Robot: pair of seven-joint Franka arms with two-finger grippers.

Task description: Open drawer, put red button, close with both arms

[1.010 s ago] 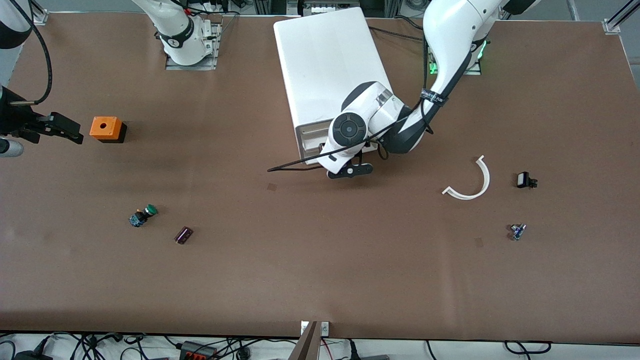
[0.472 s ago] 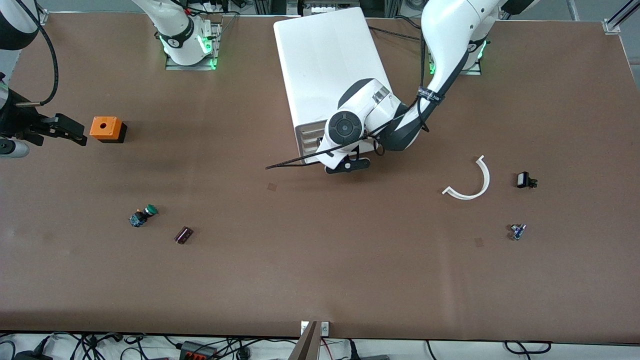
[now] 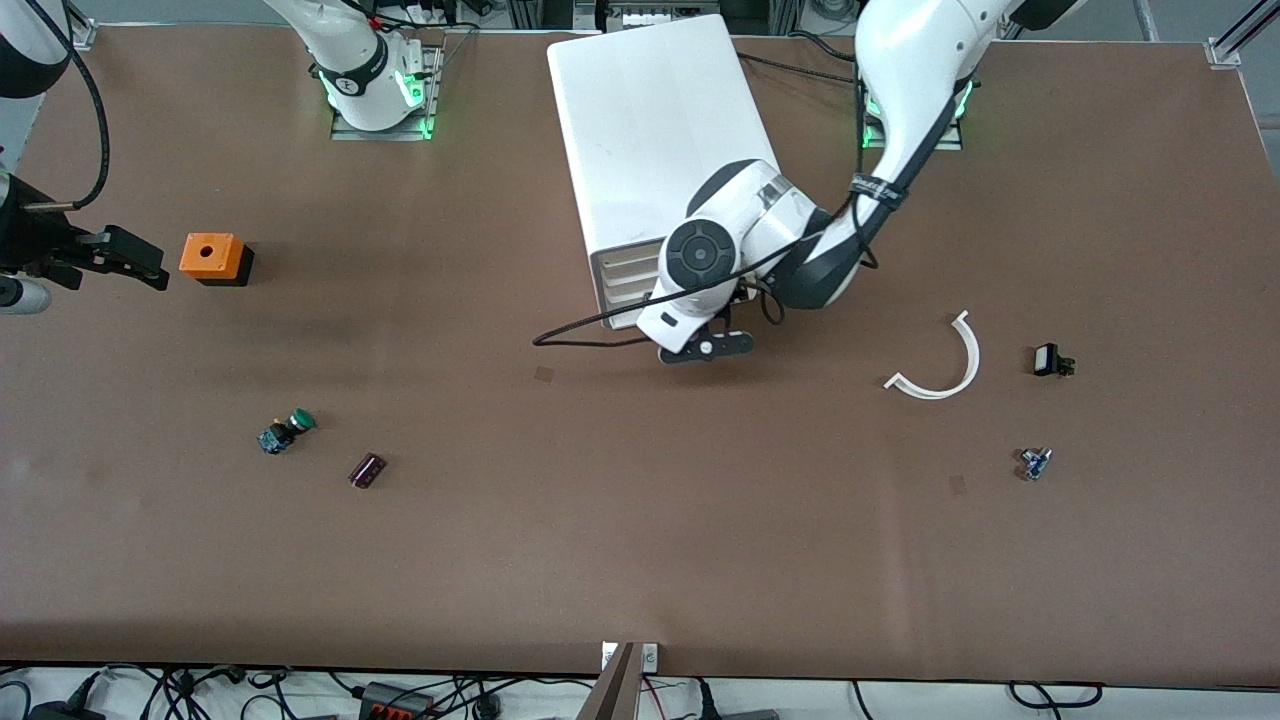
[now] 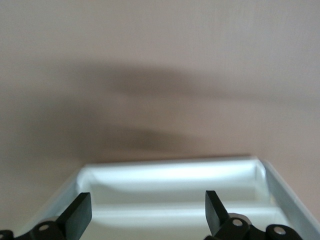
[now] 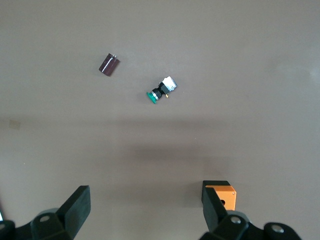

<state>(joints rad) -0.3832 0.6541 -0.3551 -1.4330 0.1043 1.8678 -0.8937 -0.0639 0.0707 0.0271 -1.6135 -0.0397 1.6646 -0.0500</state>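
The cabinet shows in the left wrist view as a ridged white front with its drawers shut, lying just under and between the left gripper's jaws, which stand wide apart and hold nothing. From the front camera that left gripper sits low at the front face of the white cabinet, and the arm hides part of the stacked drawers. Well away from these jaws, toward the left arm's end of the worktop, lie a curved white strip, a small black part and a small blue-bodied part – its cap colour cannot be told. The right gripper waits over the right arm's end, jaws wide and empty, with the orange cube just beside one jaw; a green-capped button and a dark little block lie farther out from them.
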